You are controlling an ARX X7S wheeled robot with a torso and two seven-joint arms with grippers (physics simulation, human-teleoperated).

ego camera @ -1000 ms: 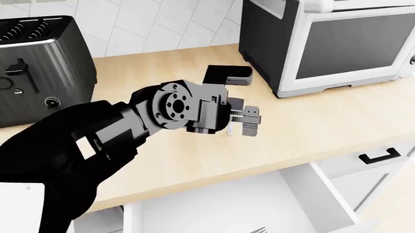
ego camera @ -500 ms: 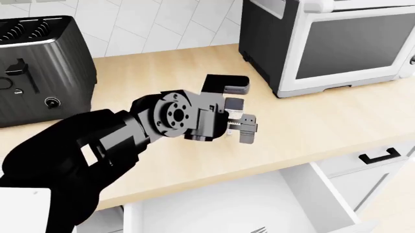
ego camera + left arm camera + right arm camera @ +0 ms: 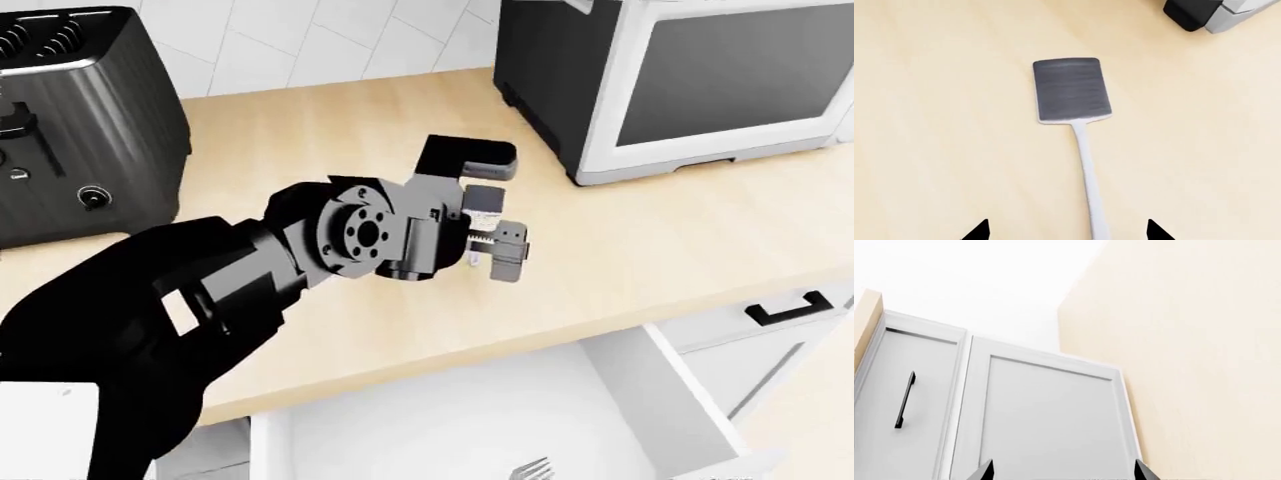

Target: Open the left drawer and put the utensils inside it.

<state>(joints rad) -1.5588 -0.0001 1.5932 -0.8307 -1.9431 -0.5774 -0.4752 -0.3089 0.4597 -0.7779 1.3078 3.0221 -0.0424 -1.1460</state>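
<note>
The spatula (image 3: 1071,90) lies flat on the wooden counter, dark grey square head away from me, its pale thin handle (image 3: 1087,175) running back between my left gripper's (image 3: 1066,234) fingertips. That gripper is open and hovers just above the handle. In the head view the left gripper (image 3: 497,248) points down over the counter's middle and partly hides the spatula. The left drawer (image 3: 667,390) stands pulled out below the counter edge; the fork's silvery tines (image 3: 534,468) show inside it at the frame's bottom. My right gripper (image 3: 1064,472) is open, holds nothing, and faces white cabinet doors.
A black toaster (image 3: 80,120) stands at the counter's back left and a black-and-white oven (image 3: 667,80) at the back right. The second drawer's black handle (image 3: 787,308) is to the right of the open drawer. A cabinet door handle (image 3: 905,400) shows in the right wrist view.
The head view has tipped down a little, showing more of the open drawer. The left gripper has stayed open over the same spot on the counter, shifting only slightly.
</note>
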